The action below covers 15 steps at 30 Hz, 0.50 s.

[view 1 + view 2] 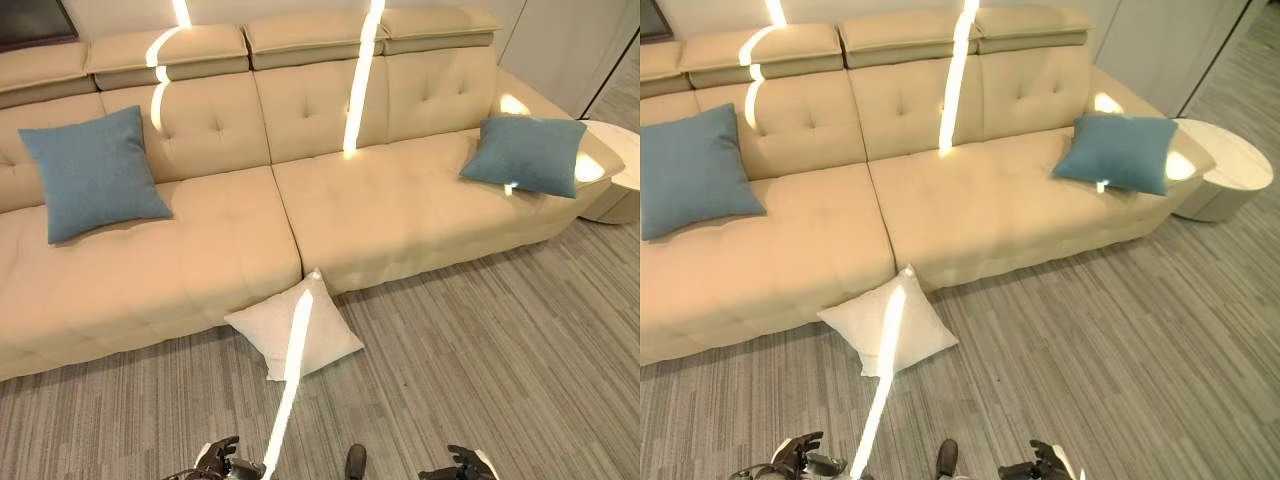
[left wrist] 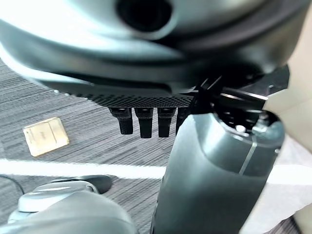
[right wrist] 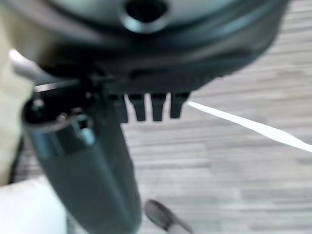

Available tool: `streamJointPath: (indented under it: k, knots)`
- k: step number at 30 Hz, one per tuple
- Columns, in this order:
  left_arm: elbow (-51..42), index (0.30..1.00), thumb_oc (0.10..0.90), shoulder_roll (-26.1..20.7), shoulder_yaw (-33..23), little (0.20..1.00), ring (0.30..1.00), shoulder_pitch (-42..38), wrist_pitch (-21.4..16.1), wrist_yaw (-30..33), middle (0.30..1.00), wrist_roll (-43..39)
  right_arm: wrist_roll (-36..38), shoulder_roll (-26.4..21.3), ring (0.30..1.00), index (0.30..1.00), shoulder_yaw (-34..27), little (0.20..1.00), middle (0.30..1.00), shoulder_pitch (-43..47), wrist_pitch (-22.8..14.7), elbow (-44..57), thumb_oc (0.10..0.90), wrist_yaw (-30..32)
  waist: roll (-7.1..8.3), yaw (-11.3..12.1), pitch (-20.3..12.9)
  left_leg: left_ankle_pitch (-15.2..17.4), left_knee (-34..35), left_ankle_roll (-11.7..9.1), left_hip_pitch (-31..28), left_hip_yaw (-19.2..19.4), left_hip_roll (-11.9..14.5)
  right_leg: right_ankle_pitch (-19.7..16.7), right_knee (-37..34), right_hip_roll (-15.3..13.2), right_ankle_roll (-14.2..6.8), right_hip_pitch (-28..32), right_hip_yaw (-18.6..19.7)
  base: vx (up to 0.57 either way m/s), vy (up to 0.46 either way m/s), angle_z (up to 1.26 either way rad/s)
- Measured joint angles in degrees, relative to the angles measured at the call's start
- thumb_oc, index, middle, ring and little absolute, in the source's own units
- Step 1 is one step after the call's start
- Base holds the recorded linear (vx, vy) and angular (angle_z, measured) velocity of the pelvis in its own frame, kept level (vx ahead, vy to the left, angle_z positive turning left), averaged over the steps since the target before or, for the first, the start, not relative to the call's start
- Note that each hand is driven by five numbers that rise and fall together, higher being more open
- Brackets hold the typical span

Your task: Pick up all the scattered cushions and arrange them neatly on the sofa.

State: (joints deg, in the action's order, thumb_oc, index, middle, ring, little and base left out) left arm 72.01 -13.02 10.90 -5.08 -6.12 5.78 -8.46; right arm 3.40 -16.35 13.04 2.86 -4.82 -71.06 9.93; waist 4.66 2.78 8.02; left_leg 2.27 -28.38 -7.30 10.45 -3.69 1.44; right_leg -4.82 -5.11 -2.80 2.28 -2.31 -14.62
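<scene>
white cushion (image 1: 295,328) on floor against sofa (image 1: 400,215); two blue cushions (image 1: 92,172) (image 1: 525,152) — on seat

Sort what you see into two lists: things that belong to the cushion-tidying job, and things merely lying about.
Part of the job:
white cushion on the floor against the sofa front
two blue cushions, already on the seat
sofa

Just lying about:
round white side table
small tan square on the floor

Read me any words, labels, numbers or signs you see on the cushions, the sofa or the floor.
None can be read.
Beige leather sofa, two blue fabric cushions, white cushion: no print.
Tan square plate on the grey carpet: marks too blurred to read.
</scene>
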Motion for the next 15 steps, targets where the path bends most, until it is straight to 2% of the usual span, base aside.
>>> streamJointPath:
  k: [1,2,4,5,6,7,8,9,11,14,15]
  knots:
    - [-0.9,0.900,0.800,-0.1,-0.3,0.900,0.900,0.0,0.0,0.0,0.900,0.1,0.3,0.0,0.900,0.900,0.0,0.900,0.900,0.0,-0.1,0.0,0.800,0.0,0.48,-0.1,0.3,0.5,-2.1,0.8,1.6,2.6,1.4,0.5,-0.2,0.3,0.9,0.6,-1.3,0.10,-0.034,0.50]
    - [-1.2,0.900,0.800,-0.3,-0.1,0.900,0.900,-0.2,0.0,-0.1,0.900,0.1,0.6,0.0,0.900,0.900,0.0,0.900,0.900,0.0,-0.1,0.0,0.800,0.0,0.31,-0.7,0.5,0.6,-1.6,1.1,2.6,5.1,2.7,1.6,-0.3,0.6,1.9,1.4,-2.8,0.19,-0.006,0.58]
    - [-1.8,0.900,0.800,-0.3,0.2,0.900,0.900,-0.4,0.0,-0.2,0.900,0.1,1.2,-0.1,0.900,0.900,0.0,0.900,0.900,-0.5,-0.1,-0.2,0.800,0.1,0.42,-1.0,0.7,0.6,3.6,1.1,2.6,7.9,3.5,2.0,-0.2,1.1,2.6,2.0,-4.1,0.18,0.014,0.41]
    - [-2.3,0.900,0.800,-0.4,0.2,0.900,0.900,-0.4,0.0,-0.2,0.900,0.2,1.5,-0.1,0.900,0.900,0.0,0.900,0.900,-0.3,0.0,-0.3,0.800,0.1,0.27,-0.7,1.0,0.5,7.2,1.0,2.9,9.1,3.6,2.9,-0.6,1.3,2.0,2.5,-4.7,0.16,0.046,0.36]
    - [-2.1,0.900,0.800,-0.4,0.3,0.900,0.900,-0.6,0.2,-0.3,0.900,0.6,1.8,0.0,0.900,0.900,-0.1,0.900,0.900,-0.3,0.0,-0.4,0.800,0.0,0.34,-1.1,1.2,-0.3,13.9,1.5,2.5,10.2,3.4,3.3,-0.6,1.5,1.4,2.9,-5.7,0.22,0.052,0.33]
    - [-2.3,0.900,0.800,-0.4,0.3,0.900,0.900,-0.6,0.2,-0.3,0.900,0.6,1.9,0.0,0.900,0.900,0.0,0.900,0.900,-0.5,0.0,-0.6,0.800,0.0,0.18,-0.9,1.4,-1.3,16.6,1.8,2.6,10.5,3.5,3.8,-0.6,1.8,1.1,3.4,-5.8,0.21,0.065,0.33]
    - [-2.2,0.900,0.800,-0.6,0.1,0.900,0.900,-0.7,0.2,-0.2,0.900,0.7,1.9,0.1,0.900,0.900,0.0,0.900,0.900,-0.5,0.4,-0.7,0.800,0.0,0.29,-0.5,1.8,-2.9,21.1,1.0,2.9,11.1,3.3,4.9,-0.6,2.1,0.9,3.8,-5.9,0.29,0.114,0.10]
    - [-2.2,0.900,0.800,-0.7,-0.1,0.900,0.900,-0.7,0.1,-0.2,0.900,0.6,2.0,0.1,0.900,0.900,0.0,0.900,0.900,-0.5,0.4,-0.7,0.800,0.0,0.15,-0.3,1.9,-4.0,24.0,0.3,3.3,11.1,3.2,5.3,-0.6,2.2,0.8,4.2,-5.9,0.33,0.164,0.03]
    - [-2.7,0.900,0.800,-0.6,-0.5,0.900,0.900,-0.1,-0.1,-0.2,0.900,0.6,1.9,0.1,0.900,0.900,0.0,0.900,0.900,-0.7,0.4,-0.7,0.800,0.0,-0.41,-0.4,1.9,-5.8,26.7,0.6,3.0,11.0,3.3,6.0,-0.6,3.2,-0.7,5.6,-5.4,0.22,0.122,-0.18]
    - [-2.1,0.900,0.800,-0.1,-0.4,0.900,0.900,0.8,0.1,-0.3,0.900,0.8,1.8,-0.2,0.900,0.900,0.0,0.900,0.900,-1.5,0.2,-0.5,0.800,0.0,-1.38,-0.8,0.6,-7.3,26.3,2.8,1.1,10.9,2.9,7.2,-0.1,3.6,-1.8,8.7,-4.9,0.20,0.133,-0.29]
    - [-1.6,0.900,0.800,-0.1,-0.4,0.900,0.900,0.7,0.2,-0.4,0.900,1.3,1.8,0.0,0.900,0.900,0.0,0.900,0.900,-1.7,0.4,-0.7,0.800,0.0,-1.12,-0.7,0.1,-9.5,26.5,5.9,0.1,11.1,2.2,7.9,0.1,3.0,-2.7,9.3,-4.0,0.18,0.159,-0.27]
